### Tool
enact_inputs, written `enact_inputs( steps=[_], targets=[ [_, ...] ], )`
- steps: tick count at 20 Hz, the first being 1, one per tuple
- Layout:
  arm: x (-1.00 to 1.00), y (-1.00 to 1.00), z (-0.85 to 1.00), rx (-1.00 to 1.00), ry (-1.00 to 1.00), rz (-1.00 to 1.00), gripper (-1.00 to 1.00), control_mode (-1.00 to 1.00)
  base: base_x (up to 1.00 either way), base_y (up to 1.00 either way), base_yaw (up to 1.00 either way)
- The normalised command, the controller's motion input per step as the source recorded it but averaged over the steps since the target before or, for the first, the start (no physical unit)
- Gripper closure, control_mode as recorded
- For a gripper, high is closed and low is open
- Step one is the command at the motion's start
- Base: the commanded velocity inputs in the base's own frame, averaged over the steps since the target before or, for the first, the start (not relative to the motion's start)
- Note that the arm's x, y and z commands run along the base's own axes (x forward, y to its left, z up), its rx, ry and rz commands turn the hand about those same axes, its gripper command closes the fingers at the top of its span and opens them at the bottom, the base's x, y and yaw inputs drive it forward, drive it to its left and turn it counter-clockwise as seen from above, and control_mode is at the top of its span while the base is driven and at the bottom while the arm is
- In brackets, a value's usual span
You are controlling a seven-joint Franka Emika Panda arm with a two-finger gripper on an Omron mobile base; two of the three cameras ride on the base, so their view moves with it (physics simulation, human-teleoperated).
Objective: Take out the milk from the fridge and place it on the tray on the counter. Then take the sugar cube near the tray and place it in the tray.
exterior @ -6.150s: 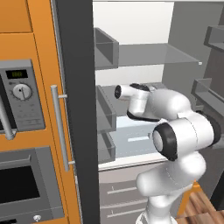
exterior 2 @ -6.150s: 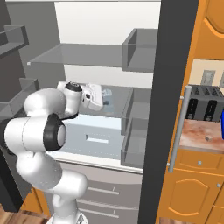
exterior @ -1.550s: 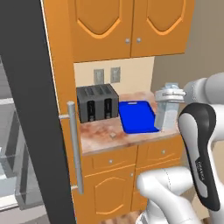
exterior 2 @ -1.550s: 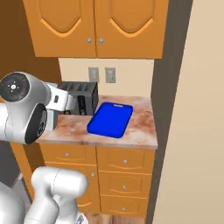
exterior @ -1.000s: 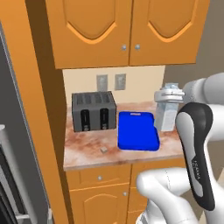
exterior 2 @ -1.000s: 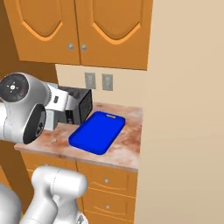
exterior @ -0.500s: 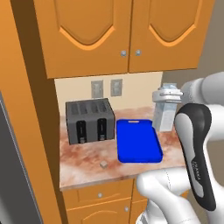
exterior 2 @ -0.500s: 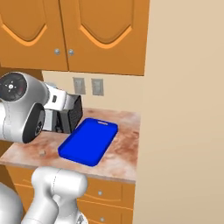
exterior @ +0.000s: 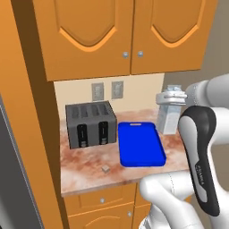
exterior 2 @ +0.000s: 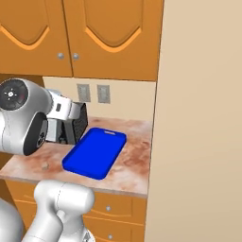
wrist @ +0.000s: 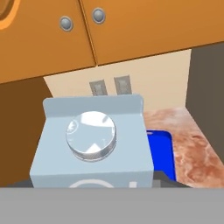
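Base has stayed put since approx. half a sec ago: both base views still sit as close to the reddish-brown marbled counter (exterior: 85, 172), w/ toaster and tray the same size in frame.

Gripper (exterior: 172, 99) is clamped on the pale grey-white gabled milk carton (exterior: 168, 116), held upright in the air at the right edge of the flat bright blue rectangular tray (exterior: 139, 144); jaws hidden behind carton in hand view.

Tiny pale sugar cube (exterior: 106, 169) lies on counter, near side, left of tray, in front of the dark grey toaster (exterior: 90, 124).

Risks:
- Release off the tray's right rim: carton tips.
- Swinging carton left: may strike toaster.
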Motion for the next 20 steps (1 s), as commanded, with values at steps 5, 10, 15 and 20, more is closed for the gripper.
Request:
enact_inputs(
  steps=[5,10,15,20],
  targets=[
    [0.00,0.00,0.00,0.00,0.00,0.00,1.00,1.00,0.13,-0.01,0.29],
    [0.29,0.02,-0.62,-0.05,-0.01,0.13,1.00,-1.00,0.00,0.00,0.00],
    [0.46,-0.03,-0.67,-0.07,-0.06,0.09,1.00,-1.00,0.00,0.00,0.00],
    [0.60,-0.05,-0.62,0.00,-0.11,0.12,1.00,-1.00,0.00,0.00,0.00]
  ],
)
